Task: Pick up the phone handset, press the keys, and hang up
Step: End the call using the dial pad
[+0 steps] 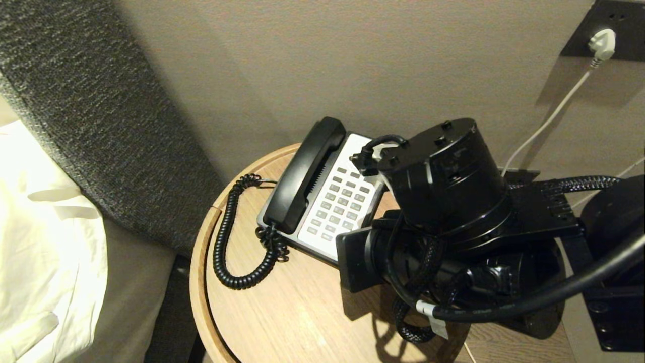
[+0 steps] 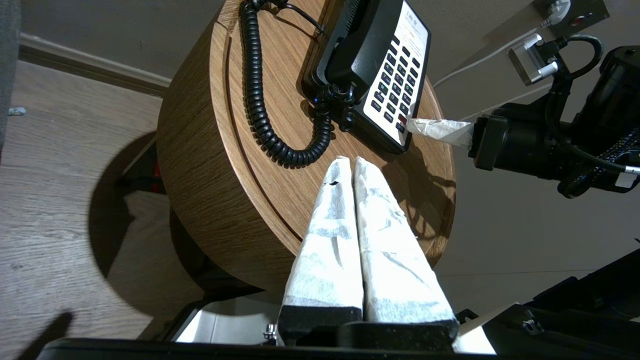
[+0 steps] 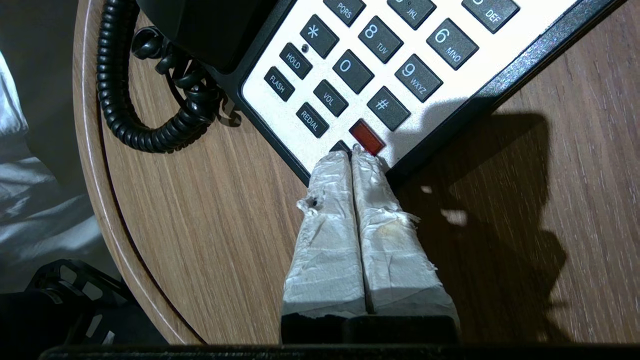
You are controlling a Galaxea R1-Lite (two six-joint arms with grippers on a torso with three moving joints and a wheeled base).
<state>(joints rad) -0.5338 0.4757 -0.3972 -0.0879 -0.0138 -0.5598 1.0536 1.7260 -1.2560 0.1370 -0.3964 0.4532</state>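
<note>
The black phone handset [image 1: 302, 176] lies in its cradle on the left side of the phone base [image 1: 347, 151], its coiled cord [image 1: 224, 242] looping over the round wooden table [image 1: 282, 312]. The keys [image 3: 380, 65] are dark on a white panel. My right gripper [image 3: 351, 152] is shut, its taped tips resting at the keypad's near edge beside the red key [image 3: 366, 136]. The left wrist view shows the right gripper [image 2: 417, 126] reaching in from the side. My left gripper [image 2: 349, 161] is shut and empty, hovering over the table's near edge, apart from the handset [image 2: 360, 45].
My right arm's wrist [image 1: 443, 201] covers the right part of the phone and table in the head view. A grey padded headboard [image 1: 101, 126] and white bedding [image 1: 45, 242] stand to the left. A white plug [image 1: 602, 44] sits in a wall socket, its cable hanging down.
</note>
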